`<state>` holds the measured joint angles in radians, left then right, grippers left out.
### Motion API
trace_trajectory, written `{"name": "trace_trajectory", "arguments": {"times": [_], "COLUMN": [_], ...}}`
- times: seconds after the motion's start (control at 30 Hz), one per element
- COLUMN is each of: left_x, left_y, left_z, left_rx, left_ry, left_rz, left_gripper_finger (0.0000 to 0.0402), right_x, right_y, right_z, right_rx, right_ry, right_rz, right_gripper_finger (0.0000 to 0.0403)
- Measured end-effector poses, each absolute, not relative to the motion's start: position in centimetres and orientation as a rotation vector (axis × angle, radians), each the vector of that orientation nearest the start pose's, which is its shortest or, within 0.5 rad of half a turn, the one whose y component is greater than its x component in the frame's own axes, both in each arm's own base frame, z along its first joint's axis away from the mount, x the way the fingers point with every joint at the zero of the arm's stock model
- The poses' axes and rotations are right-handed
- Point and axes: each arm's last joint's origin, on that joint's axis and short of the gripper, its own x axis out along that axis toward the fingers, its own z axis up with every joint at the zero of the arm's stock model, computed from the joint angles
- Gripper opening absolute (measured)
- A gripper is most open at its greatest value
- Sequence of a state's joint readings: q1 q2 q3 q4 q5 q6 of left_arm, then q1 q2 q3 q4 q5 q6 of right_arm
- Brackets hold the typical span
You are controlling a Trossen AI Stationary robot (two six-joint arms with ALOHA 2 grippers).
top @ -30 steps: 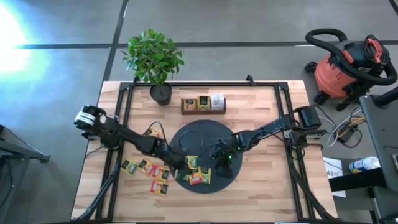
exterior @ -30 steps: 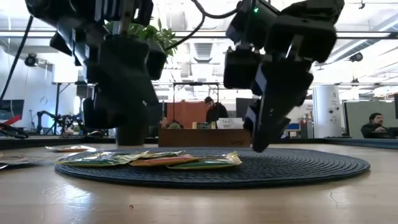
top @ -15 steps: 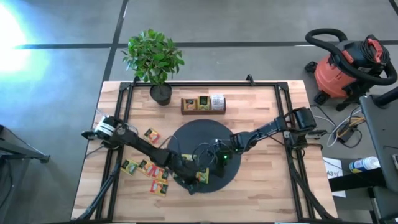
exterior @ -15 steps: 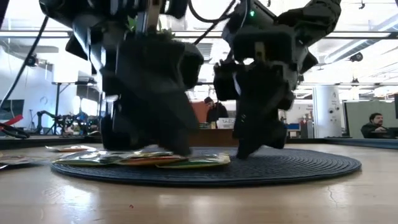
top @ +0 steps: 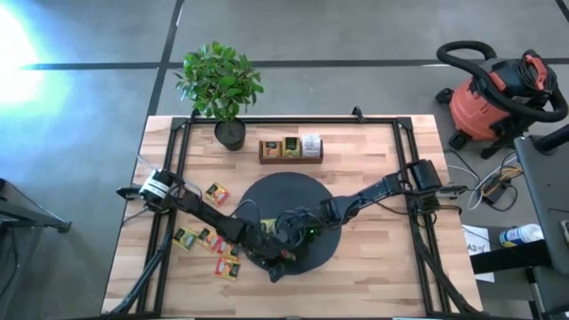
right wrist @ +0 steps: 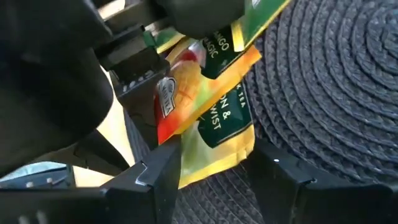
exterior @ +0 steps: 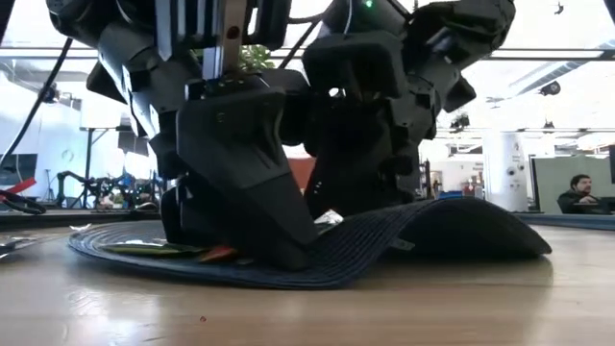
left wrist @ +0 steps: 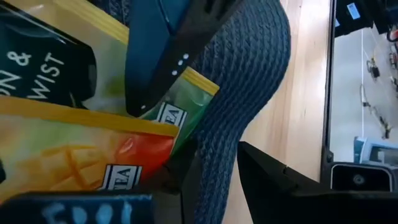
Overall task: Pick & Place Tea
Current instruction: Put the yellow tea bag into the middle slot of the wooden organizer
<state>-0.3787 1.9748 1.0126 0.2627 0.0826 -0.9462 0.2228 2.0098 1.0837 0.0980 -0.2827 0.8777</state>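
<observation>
Bunching under both grippers at the mat's near-left edge: the small flat paper tea sachets (right wrist: 205, 118), an orange-red one overlapping a green-and-yellow one, are lying on the black woven round mat (top: 307, 200). More sachets are sitting loose on the light wooden table (top: 373, 267) just left of the mat, one apart further back, and three are standing in the brown wooden compartment tray (top: 291, 149) behind it.

Left gripper (top: 271, 258) is pressing down right at the sachet pile, jaws partly apart; cannot tell whether it has a sachet pinched. Right gripper (right wrist: 214, 171) is coming in from the other side, jaws partly open, straddling the green-and-yellow sachet, nothing clamped.

Change versus a second ago: both arms have been closing in from apart to nearly touching, and the mat, flat before, is now rucking up into a hump in the low view. Judging by that, a finger is dragging the weave along with the sachets. Risk: the mat keeps sliding, sachets shift, pick fails. Arms are also crowding each other.
</observation>
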Motion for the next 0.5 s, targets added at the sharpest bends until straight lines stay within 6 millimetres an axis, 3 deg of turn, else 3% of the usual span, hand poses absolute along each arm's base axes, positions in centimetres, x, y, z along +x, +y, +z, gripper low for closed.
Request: {"name": "trace_trajectory", "arguments": {"times": [0.27,0.5], "left_x": [35.5,35.6], "left_y": [-15.2,-15.0], "left_z": [11.6,11.5], "left_rx": [-0.749,-0.729], "left_ry": [0.842,0.822], "left_rz": [-0.072,-0.052], "left_gripper_finger": [0.0094,0.0094], "right_x": [38.7,38.3], "right_y": [9.3,9.3], "right_z": [13.5,12.9], "right_rx": [0.730,0.753], "right_ry": [0.908,0.921], "right_rz": [0.003,-0.007], "right_gripper_finger": [0.0168,0.0143]}}
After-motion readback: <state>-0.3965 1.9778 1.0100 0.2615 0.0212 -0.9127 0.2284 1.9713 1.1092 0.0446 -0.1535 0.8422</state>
